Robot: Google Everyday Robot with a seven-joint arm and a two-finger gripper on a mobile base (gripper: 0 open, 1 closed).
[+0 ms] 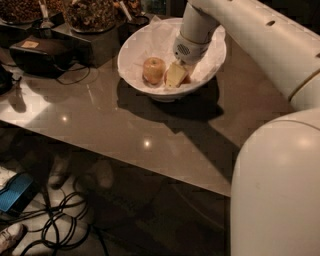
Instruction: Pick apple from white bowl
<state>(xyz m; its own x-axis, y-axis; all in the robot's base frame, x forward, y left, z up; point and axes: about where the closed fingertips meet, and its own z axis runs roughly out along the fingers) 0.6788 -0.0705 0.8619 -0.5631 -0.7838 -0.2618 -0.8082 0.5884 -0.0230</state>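
Observation:
The white bowl (pixel 131 47), lined with crumpled white paper, stands at the back of the grey table (pixel 150 130). My gripper (pixel 178 77) reaches down into it from the right on the white arm (pixel 240 30). Only a red sliver of the apple (pixel 188 78) shows at the gripper's right side; the rest is hidden behind it. A paler yellow-tan apple (pixel 153 70) lies just left of the gripper, close to it.
Dark food containers (pixel 90 15) and a black box (pixel 42 50) with a cable stand left of the bowl. My white body (pixel 280 190) fills the right. The table's front edge runs diagonally; cables (pixel 65 225) and a blue object (pixel 17 192) lie on the floor below.

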